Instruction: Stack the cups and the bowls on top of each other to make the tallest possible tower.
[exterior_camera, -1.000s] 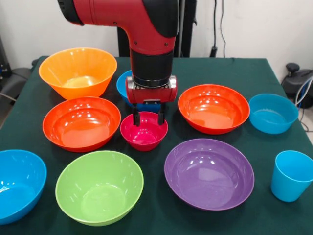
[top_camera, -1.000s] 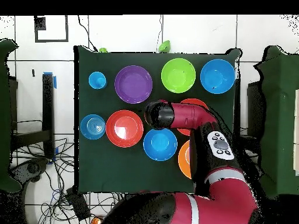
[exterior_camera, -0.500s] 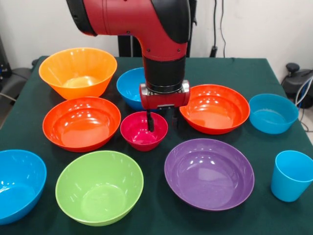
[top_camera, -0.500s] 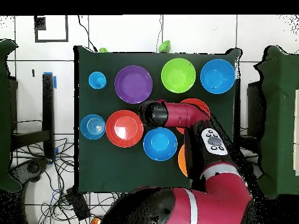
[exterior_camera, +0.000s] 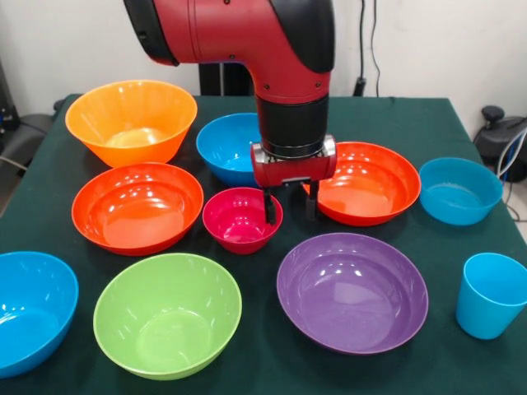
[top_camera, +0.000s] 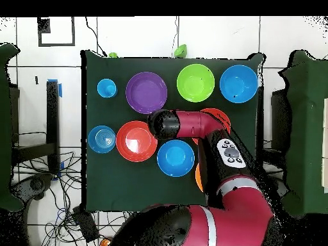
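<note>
Firstly, in the front view the gripper (exterior_camera: pixel 290 206) hung low over the green table (exterior_camera: pixel 395 123), with its two fingers apart and nothing between them. One finger stood at the rim of the small magenta bowl (exterior_camera: pixel 241 219), the other finger was just beside the red-orange bowl (exterior_camera: pixel 362 182) near the table's middle. A blue bowl (exterior_camera: pixel 230 146) sat behind the arm (exterior_camera: pixel 247 41). The yellow-orange bowl (exterior_camera: pixel 132 120) stood at one far corner, and a second red-orange bowl (exterior_camera: pixel 137 206) lay before it. Along the near edge were another blue bowl (exterior_camera: pixel 33 309), the lime green bowl (exterior_camera: pixel 167 313) and the purple bowl (exterior_camera: pixel 352 290). The light-blue tumbler (exterior_camera: pixel 492 294) stood upright at the near corner, and the pale-blue bowl (exterior_camera: pixel 459 190) sat further back on the same side edge.

Secondly, in the overhead view the arm's wrist hid the gripper and the magenta bowl. All bowls lay separate on the table; none was stacked. The tumbler (top_camera: pixel 106 88) stood beside the purple bowl (top_camera: pixel 146 92).
</note>
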`<action>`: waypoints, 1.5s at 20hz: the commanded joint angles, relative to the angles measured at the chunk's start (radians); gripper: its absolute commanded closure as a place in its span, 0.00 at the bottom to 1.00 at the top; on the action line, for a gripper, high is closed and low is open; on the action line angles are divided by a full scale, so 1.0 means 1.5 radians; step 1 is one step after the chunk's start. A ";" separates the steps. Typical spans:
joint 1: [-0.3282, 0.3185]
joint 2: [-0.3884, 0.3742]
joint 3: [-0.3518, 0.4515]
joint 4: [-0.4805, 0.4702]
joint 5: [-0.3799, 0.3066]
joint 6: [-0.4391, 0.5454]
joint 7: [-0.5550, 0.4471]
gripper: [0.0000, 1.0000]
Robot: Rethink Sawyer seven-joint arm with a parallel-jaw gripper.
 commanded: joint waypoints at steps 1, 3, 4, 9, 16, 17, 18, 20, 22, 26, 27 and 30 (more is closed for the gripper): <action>0.017 0.043 0.053 -0.017 -0.035 -0.002 -0.012 0.00; 0.036 0.053 0.026 -0.036 -0.049 -0.007 0.000 0.00; 0.034 0.053 0.029 -0.036 -0.050 -0.007 -0.003 0.00; 0.044 0.043 0.014 -0.044 -0.057 0.002 -0.006 0.00; 0.055 0.059 0.007 -0.079 -0.060 0.017 -0.011 0.00; 0.058 0.057 0.003 -0.081 -0.060 0.024 -0.009 0.00; 0.061 0.054 -0.002 -0.084 -0.060 0.030 -0.007 0.00; 0.066 0.022 -0.013 -0.067 -0.056 0.068 -0.011 0.00; 0.075 -0.004 -0.029 -0.063 -0.054 0.102 -0.010 0.00; 0.080 -0.019 -0.041 -0.069 -0.052 0.125 -0.013 0.00; 0.075 -0.037 -0.044 -0.047 -0.053 0.120 -0.015 0.00; 0.076 -0.059 -0.045 -0.035 -0.045 0.142 -0.017 0.00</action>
